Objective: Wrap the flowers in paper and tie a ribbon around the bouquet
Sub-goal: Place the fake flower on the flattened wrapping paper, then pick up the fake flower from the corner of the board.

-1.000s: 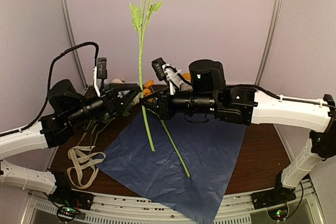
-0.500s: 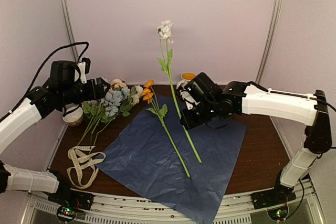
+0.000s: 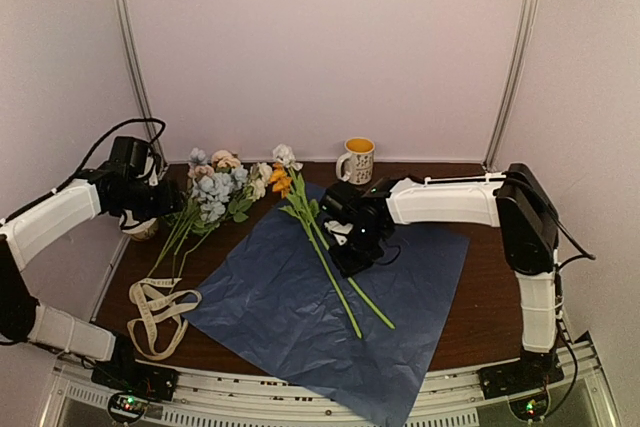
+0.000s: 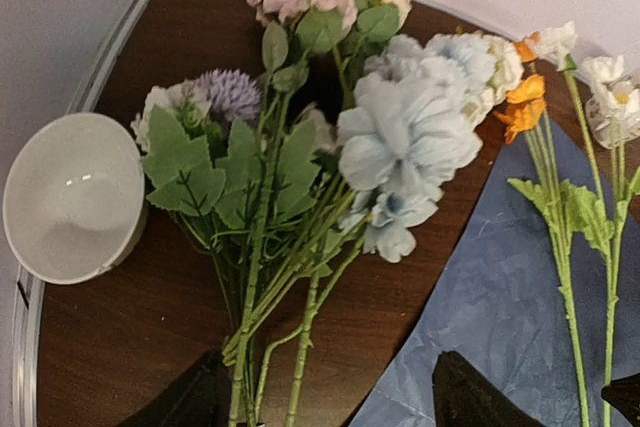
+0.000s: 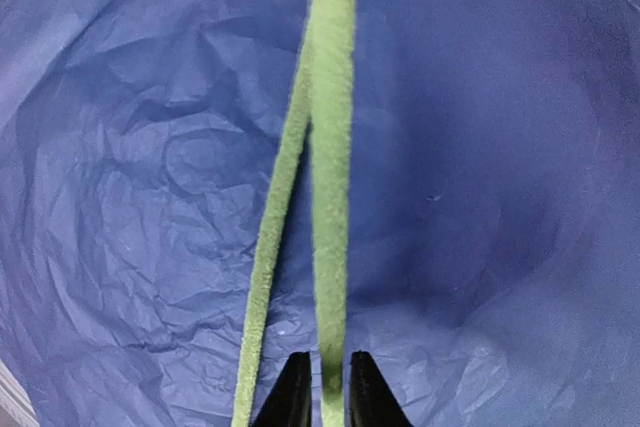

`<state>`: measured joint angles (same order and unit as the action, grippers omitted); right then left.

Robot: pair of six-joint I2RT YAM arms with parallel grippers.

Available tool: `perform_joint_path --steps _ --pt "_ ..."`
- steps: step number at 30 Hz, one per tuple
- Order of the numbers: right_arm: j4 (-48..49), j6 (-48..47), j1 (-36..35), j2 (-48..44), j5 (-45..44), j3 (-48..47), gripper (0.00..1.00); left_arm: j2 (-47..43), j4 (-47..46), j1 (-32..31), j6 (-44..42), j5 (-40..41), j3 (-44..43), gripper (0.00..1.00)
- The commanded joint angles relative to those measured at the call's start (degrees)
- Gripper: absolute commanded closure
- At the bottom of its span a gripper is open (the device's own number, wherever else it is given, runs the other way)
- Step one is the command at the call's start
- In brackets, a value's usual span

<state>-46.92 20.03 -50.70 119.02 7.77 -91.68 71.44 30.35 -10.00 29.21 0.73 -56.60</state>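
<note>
The paper [image 3: 330, 317] lies spread flat, navy side up. Two flowers lie on it: an orange bloom [image 3: 280, 182] and a white bloom [image 3: 284, 155], stems side by side. My right gripper [image 3: 350, 252] is low over the sheet, slightly open around the white flower's green stem [image 5: 332, 147], with the other stem [image 5: 272, 247] just left of it. The rest of the flowers [image 3: 215, 197] lie in a bunch at the back left. My left gripper [image 3: 172, 209] hangs open above their stems [image 4: 270, 327], holding nothing. The ribbon [image 3: 160, 312] lies looped at the front left.
A yellow-lined mug [image 3: 358, 159] stands at the back behind the paper. A white bowl [image 4: 70, 197] sits at the table's left edge, next to the flower bunch. The paper's front corner [image 3: 395, 409] overhangs the near table edge.
My right arm has swung the white flower down from upright to lying on the paper beside the orange one. My left arm opened its gripper wider and pulled back over the bunch.
</note>
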Motion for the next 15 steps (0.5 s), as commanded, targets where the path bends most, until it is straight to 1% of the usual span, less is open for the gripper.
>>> perform_joint_path --steps 1,3,5,11,15 --pt "0.8 -0.7 1.6 -0.8 3.4 -1.5 0.76 4.8 -0.5 4.0 -1.2 -3.3 1.2 0.33" --pt "0.6 -1.6 2.1 -1.4 3.6 -1.5 0.67 6.4 0.1 5.5 -2.0 -3.1 0.7 0.39" --pt "0.1 -2.6 2.3 -2.3 3.9 -1.4 0.64 7.3 0.3 6.1 -2.5 -2.5 0.7 0.45" --pt "0.3 -4.2 2.3 -5.6 3.8 -0.2 0.62 10.6 0.4 6.8 -3.2 -2.8 1.1 0.56" --pt "0.8 -4.2 2.5 -6.1 3.0 0.6 0.62 14.7 0.7 6.8 -4.5 -4.3 -0.6 0.60"
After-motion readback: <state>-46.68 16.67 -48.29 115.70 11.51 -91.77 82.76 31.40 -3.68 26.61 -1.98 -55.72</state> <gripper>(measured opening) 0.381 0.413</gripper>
